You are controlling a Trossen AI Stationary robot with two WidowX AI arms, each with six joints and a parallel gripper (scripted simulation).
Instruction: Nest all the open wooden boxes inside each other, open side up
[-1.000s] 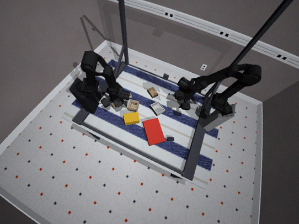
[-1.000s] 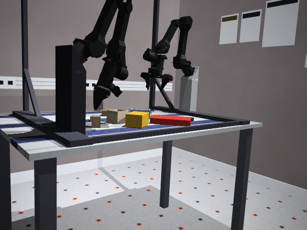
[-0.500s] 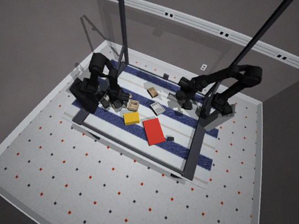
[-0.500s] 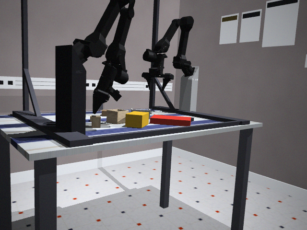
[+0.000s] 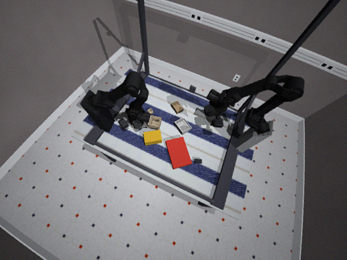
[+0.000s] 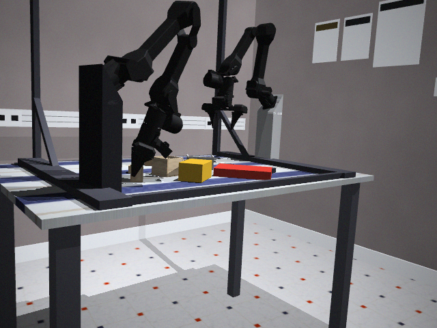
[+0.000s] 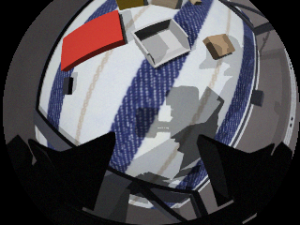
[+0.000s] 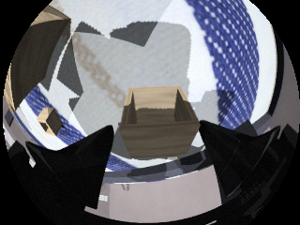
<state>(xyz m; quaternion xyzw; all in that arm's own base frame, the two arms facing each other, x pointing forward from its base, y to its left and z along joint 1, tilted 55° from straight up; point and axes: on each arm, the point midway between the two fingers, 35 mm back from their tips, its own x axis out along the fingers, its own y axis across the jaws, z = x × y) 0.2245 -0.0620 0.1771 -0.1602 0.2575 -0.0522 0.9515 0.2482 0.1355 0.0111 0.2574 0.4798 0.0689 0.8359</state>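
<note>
A small wooden box [image 8: 156,122] lies on the table between the open fingers of my right gripper [image 8: 157,127]; I cannot tell whether they touch it. In the exterior view this box [image 6: 136,173] sits under the lowered right gripper [image 6: 140,162]. A medium wooden box [image 5: 154,121] stands open side up beside it. A tiny wooden box [image 5: 150,110] lies behind that. A tan box [image 5: 177,106] lies tilted farther back. A pale grey open box [image 5: 182,125] sits mid-table, open side up. My left gripper [image 5: 215,121] hangs open and empty above the table.
A yellow block [image 5: 152,137] and a flat red slab [image 5: 178,151] lie towards the front of the table. A small dark block [image 5: 197,160] lies next to the slab. The dark frame rails and upright posts [image 5: 225,169] ring the work area.
</note>
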